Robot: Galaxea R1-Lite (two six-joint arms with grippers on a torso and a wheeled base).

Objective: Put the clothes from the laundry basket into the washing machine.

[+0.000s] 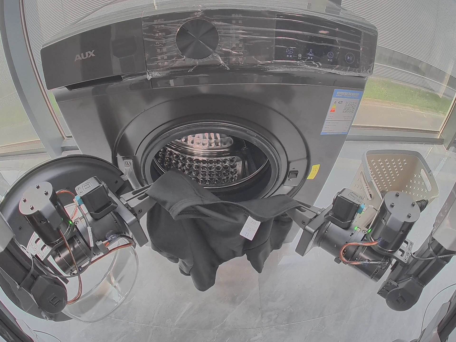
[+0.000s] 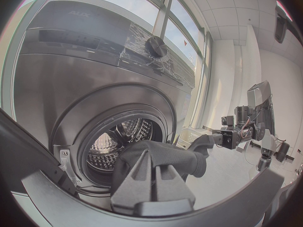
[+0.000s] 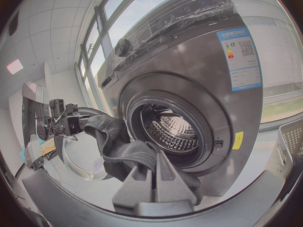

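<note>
1. A dark grey front-loading washing machine (image 1: 213, 96) is standing on a pale tiled floor (image 1: 294, 300), in front of large windows.
2. Its round door (image 1: 52, 172) is hanging wide open on the robot's left, leaving the shiny perforated drum (image 1: 209, 160) exposed.
3. A black garment (image 1: 209, 233) is hanging stretched between the two arms, directly in front of the drum opening and level with its lower rim.
4. The left fingers (image 1: 137, 198) are pinching shut on the garment's left upper edge. In the left wrist view, the fabric is bunching up just past the tips of these closed fingers (image 2: 142, 174).
5. The right fingers (image 1: 304, 213) are clamping shut on the opposite end, where the cloth is pulling into a narrow taut strip. In the right wrist view, that ribbed strip is running out from between the closed fingers (image 3: 170, 180) towards the other arm.
6. Between the two grips the top edge is sagging slightly, while most of the garment is drooping in loose folds down the front of the machine towards the floor.
7. A small white tag (image 1: 250, 227) is dangling from the cloth, closer to the right fingers.
8. A pale perforated laundry basket (image 1: 399, 172) is sitting on the floor to the right of the machine, behind the right arm.
</note>
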